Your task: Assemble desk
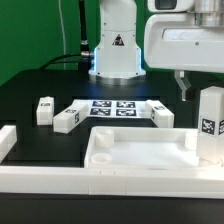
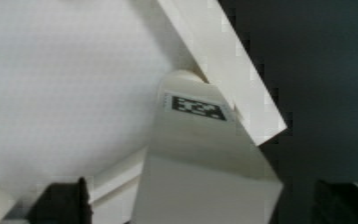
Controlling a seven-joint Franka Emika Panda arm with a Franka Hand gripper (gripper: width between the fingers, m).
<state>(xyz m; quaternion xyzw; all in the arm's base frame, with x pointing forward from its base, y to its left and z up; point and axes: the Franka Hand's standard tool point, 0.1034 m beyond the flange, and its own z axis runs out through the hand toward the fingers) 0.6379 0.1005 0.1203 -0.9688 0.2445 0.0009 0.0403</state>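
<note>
Step in hand, as judged: fitting the first leg (image 1: 210, 125) to a corner of the tabletop (image 1: 130, 150). The leg stood upright in that corner; whether it was fully seated could not be told.

The hand (image 2: 197, 202) was open and gripped nothing. In the wrist view its fingertips (image 2: 60, 200) stood wide apart, with a clear gap to the leg on each side. The leg lay just ahead of the hand, centred between the fingers. The tabletop lay beneath the hand.

Next move, as judged: either regrip the leg to seat it further, or withdraw without knocking it and travel to the three loose legs (image 1: 67, 120). These lay on the table (image 1: 60, 92), well apart from the hand.
</note>
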